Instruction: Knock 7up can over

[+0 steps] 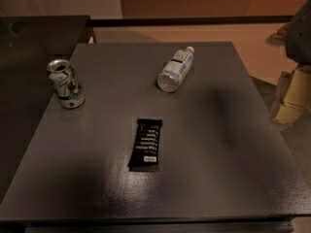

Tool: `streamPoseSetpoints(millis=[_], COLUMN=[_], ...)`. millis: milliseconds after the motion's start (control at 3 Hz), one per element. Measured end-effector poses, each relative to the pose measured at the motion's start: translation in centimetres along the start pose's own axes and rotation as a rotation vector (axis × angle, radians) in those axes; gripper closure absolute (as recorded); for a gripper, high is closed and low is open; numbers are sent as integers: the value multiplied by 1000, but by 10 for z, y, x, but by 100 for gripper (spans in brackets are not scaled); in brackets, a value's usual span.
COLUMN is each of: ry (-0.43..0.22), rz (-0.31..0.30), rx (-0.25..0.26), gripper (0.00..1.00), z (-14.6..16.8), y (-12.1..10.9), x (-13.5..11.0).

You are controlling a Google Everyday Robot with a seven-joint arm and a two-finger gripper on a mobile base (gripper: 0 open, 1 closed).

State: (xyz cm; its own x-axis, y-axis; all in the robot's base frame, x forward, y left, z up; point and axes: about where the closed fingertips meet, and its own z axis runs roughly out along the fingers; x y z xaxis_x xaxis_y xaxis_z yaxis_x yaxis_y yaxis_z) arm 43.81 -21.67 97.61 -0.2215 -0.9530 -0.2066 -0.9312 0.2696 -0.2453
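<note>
The 7up can (pixel 65 84) is white and green with a red dot and an opened silver top. It stands upright near the left edge of the dark table (pixel 209 144). My gripper (pixel 290 97) shows as a beige part under the dark arm at the right edge of the camera view, off the table's right side. It is far from the can, with the whole width of the table between them, and it holds nothing that I can see.
A clear plastic water bottle (pixel 176 69) lies on its side at the back middle of the table. A flat black snack bar wrapper (pixel 146 143) lies in the middle front. A second dark surface (pixel 29 38) adjoins on the left.
</note>
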Motion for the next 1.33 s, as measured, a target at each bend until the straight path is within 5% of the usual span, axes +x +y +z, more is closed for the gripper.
streamPoseSetpoints(millis=[667,1333], ry=[-82,-347], rz=[-31,-46], rx=[-17,-23], gripper=[0,0], z=[27,67], y=[-2,-11], x=[-38,-137])
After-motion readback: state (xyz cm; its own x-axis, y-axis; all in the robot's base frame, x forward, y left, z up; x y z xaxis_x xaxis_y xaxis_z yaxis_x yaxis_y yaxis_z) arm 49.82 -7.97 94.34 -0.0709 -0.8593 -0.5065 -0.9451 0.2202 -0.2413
